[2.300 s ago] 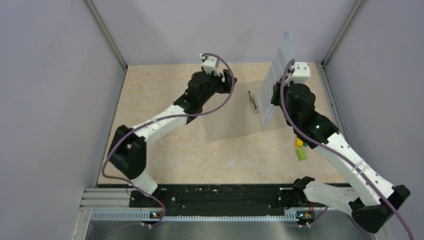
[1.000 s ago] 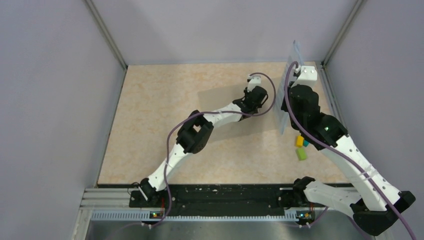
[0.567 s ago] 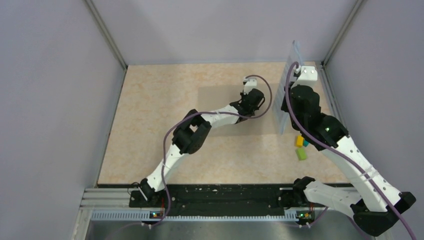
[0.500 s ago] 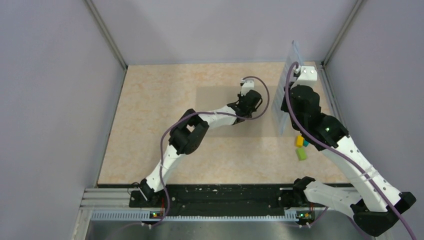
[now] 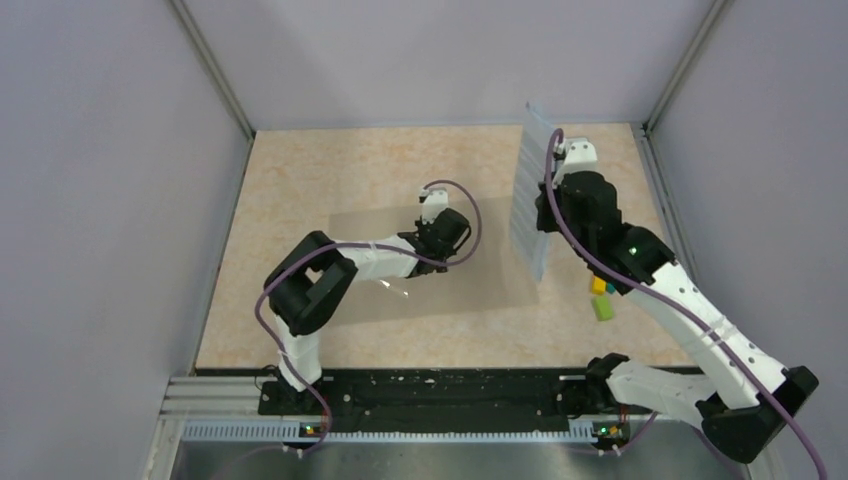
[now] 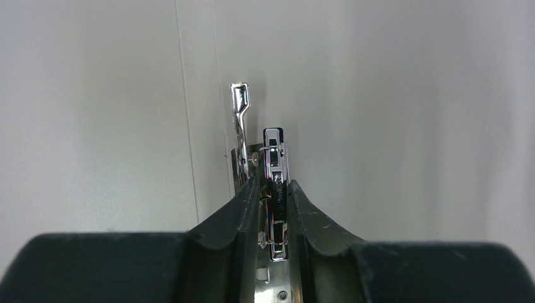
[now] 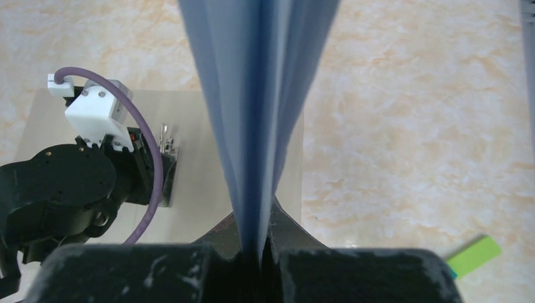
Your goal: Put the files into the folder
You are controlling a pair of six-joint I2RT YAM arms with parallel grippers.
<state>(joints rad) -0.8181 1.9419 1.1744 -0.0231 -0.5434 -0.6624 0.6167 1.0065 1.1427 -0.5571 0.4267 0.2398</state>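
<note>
The right end effector (image 7: 255,245) pinches the files (image 5: 530,195), upright over the right edge of the folder (image 5: 495,285). The left end effector (image 6: 274,205) pinches the metal clip (image 6: 274,158) on the folder, which lies flat on the tabletop (image 5: 300,180).

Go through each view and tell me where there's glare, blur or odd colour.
Top external: even, soft light; the folder looks washed-out against the table. Left wrist: bright glints on the metal clip; the fingers are dark, with little detail. Right wrist: the files loom close, blurred and bluish; the table behind is sharp.
</note>
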